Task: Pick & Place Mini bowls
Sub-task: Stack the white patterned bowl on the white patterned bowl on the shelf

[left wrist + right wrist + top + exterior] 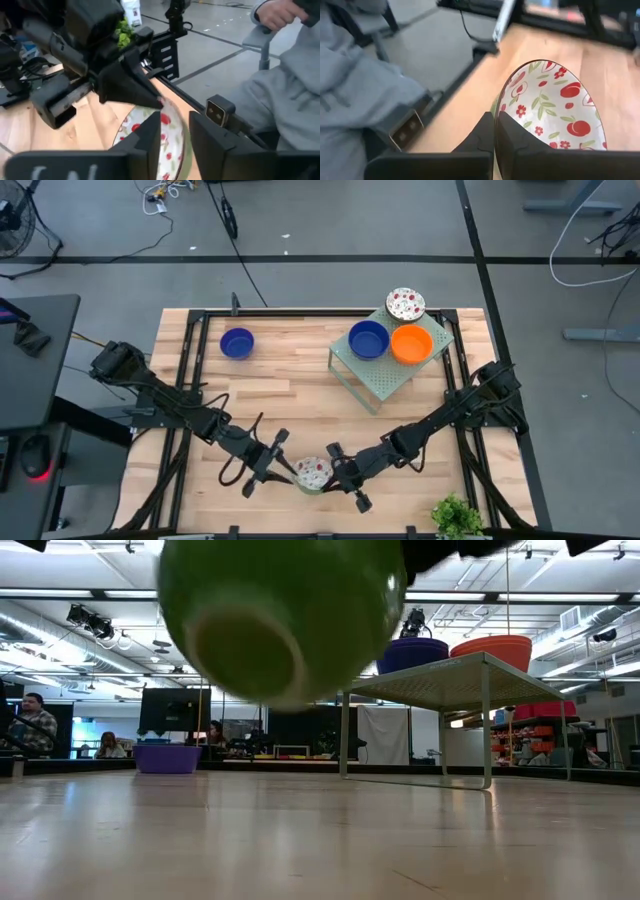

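Observation:
A mini bowl [313, 473], white with red fruit inside and green outside, hangs above the table's near edge between both grippers. My right gripper [495, 117] is shut on its rim. My left gripper [176, 120] stands open, one finger on either side of the opposite rim. In the low view the bowl's green underside [280, 610] floats clear of the table. A dark blue bowl [237, 342] sits on its base on the table at the far left. Blue [368, 339], orange [411, 343] and speckled [405, 304] bowls stand on the pale green rack [380, 385]. My left gripper has the bowl's rim [176, 145] between its parted fingers; I cannot tell whether either finger touches it. My right gripper pinches the bowl's rim [501, 102], one finger on the patterned inside and one on the green outside. It comes from the table's right, slanting a little downward. The bowl is roughly upright, only a little tilted, clear of the table.
The rack stands at the far right on thin legs [486, 730]. A small green plant [457, 515] is at the near right corner. A person in grey [285, 95] sits just beyond the table's near edge. Bare wood lies in the table's middle.

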You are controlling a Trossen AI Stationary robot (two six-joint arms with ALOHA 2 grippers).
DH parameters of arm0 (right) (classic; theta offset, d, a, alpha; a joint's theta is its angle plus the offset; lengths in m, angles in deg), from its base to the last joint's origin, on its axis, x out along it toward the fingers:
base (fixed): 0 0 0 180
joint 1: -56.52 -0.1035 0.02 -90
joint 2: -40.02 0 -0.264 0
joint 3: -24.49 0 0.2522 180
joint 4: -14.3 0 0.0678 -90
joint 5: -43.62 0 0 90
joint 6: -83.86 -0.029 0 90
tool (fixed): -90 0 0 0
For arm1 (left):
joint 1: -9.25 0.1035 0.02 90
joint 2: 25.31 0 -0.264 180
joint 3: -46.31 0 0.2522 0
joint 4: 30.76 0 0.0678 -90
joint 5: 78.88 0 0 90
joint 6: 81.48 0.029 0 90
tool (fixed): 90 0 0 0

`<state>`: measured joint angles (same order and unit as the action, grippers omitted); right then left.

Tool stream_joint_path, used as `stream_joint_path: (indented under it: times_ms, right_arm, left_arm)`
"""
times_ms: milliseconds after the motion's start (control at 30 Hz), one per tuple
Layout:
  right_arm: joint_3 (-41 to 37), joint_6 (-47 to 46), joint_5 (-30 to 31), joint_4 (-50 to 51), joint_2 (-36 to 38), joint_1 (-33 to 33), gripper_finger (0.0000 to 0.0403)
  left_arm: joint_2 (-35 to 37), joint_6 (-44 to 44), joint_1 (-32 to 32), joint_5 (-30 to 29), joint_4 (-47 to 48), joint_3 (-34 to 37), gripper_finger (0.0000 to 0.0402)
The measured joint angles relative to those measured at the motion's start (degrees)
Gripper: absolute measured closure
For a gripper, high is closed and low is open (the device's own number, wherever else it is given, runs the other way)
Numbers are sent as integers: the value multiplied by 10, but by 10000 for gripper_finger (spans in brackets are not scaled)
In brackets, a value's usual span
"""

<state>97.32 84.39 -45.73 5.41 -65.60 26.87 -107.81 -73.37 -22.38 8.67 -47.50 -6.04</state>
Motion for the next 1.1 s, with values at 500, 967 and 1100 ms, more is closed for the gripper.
stream_joint_path:
  times_ms: [500,967,1100]
  right_arm:
    - [35,-130,124,277,74,-113,401]
    - [339,-211,424,849,86,-189,400]
    - [376,-213,474,956,112,-146,400]
  left_arm:
    - [0,-94,21,-75,66,1,250]
    - [-91,-120,29,-104,-87,1,279]
    - [-161,-117,31,-104,-191,1,280]
